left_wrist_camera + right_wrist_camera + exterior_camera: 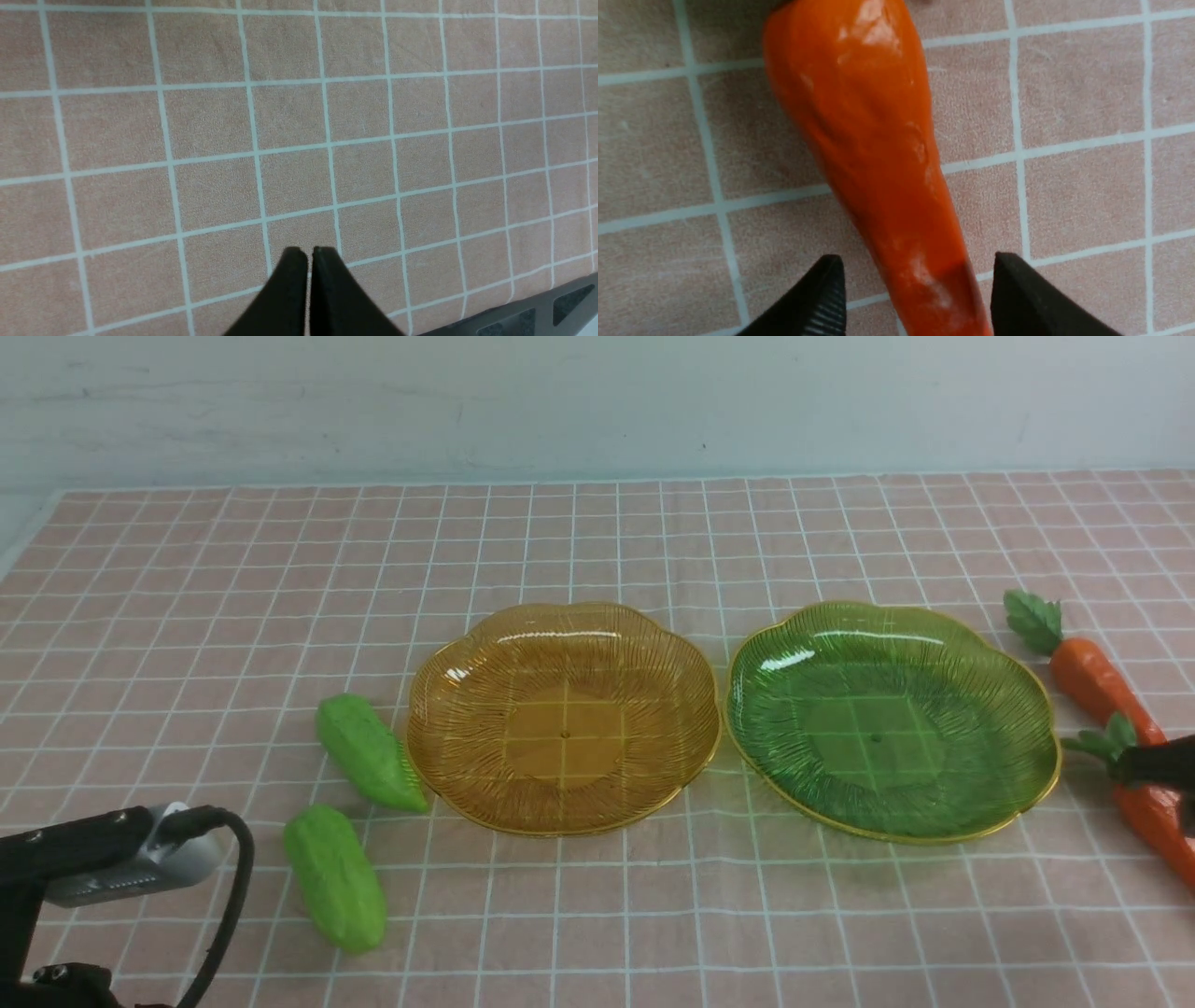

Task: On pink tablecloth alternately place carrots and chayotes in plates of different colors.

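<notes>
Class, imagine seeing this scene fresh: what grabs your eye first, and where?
An empty amber plate and an empty green plate sit side by side on the pink cloth, amber on the left. Two chayotes lie left of them, two carrots right, the right end effector open astride the nearer carrot.

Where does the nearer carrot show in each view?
Front: the nearer carrot lies at the right edge, right of the green plate.
Left wrist: not in it.
Right wrist: centre, between the open jaws of the right gripper.
Shared landmark: the white-gridded cloth.
</notes>
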### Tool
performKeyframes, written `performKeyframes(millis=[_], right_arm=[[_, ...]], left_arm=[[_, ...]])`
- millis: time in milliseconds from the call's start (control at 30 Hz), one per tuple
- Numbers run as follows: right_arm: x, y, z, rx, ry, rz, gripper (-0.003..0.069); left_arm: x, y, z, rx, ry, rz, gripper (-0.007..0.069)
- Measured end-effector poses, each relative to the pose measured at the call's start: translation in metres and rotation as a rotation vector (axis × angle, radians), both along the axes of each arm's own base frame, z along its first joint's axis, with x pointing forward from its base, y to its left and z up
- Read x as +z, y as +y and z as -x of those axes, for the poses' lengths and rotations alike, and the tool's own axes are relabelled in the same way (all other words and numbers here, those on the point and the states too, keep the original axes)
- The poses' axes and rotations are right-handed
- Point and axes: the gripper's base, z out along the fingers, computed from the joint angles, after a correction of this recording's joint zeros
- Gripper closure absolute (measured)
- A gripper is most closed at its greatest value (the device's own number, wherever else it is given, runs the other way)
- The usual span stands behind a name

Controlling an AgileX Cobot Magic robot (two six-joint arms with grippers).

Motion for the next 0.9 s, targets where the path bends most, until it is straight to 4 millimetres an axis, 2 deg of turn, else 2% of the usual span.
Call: performKeyframes(millis=[67, 133, 233, 300, 367, 467, 533, 600, 633, 733, 800, 900], right_arm=[[-0.011, -0.001, -0.002, 0.014, 0.033, 0.008, 0.0265], [-0.014, -0.002, -0.004, 0.027, 0.040, 0.016, 0.0290], [-0.012, -0.003, -0.006, 0.036, 0.037, 0.027, 0.0426], [-0.003, -0.004, -0.008, 0.022, 0.044, 0.035, 0.0439], [0.016, -0.002, -0.011, -0.007, 0.023, 0.026, 0.0438], [0.065, 0.016, -0.018, -0.005, -0.106, -0.029, 0.0438], [0.096, 0.041, -0.022, 0.042, -0.237, -0.119, 0.0438], [0.110, 0.074, -0.030, 0.114, -0.359, -0.223, 0.0438], [0.108, 0.092, -0.033, 0.153, -0.389, -0.261, 0.0438], [0.090, 0.125, -0.044, 0.234, -0.415, -0.300, 0.0438], [0.075, 0.141, -0.050, 0.274, -0.413, -0.309, 0.0437], [0.054, 0.153, -0.058, 0.298, -0.409, -0.314, 0.0403]], left_arm=[[0.000, 0.000, 0.000, 0.000, 0.000, 0.000, 0.0624], [0.000, 0.000, 0.000, 0.000, 0.000, 0.000, 0.0624], [0.000, 0.000, 0.000, 0.000, 0.000, 0.000, 0.0624], [0.000, 0.000, 0.000, 0.000, 0.000, 0.000, 0.0624], [0.000, 0.000, 0.000, 0.000, 0.000, 0.000, 0.0624], [0.000, 0.000, 0.000, 0.000, 0.000, 0.000, 0.0624], [0.000, 0.000, 0.000, 0.001, 0.000, 0.000, 0.0624], [0.000, 0.000, 0.000, 0.005, 0.003, 0.002, 0.0624], [0.000, 0.000, 0.000, 0.009, 0.005, 0.003, 0.0624], [0.000, 0.000, 0.000, 0.034, 0.015, 0.012, 0.0624], [0.000, 0.000, -0.001, 0.042, 0.015, 0.014, 0.0624], [0.000, 0.000, -0.001, 0.046, 0.012, 0.014, 0.0617]])
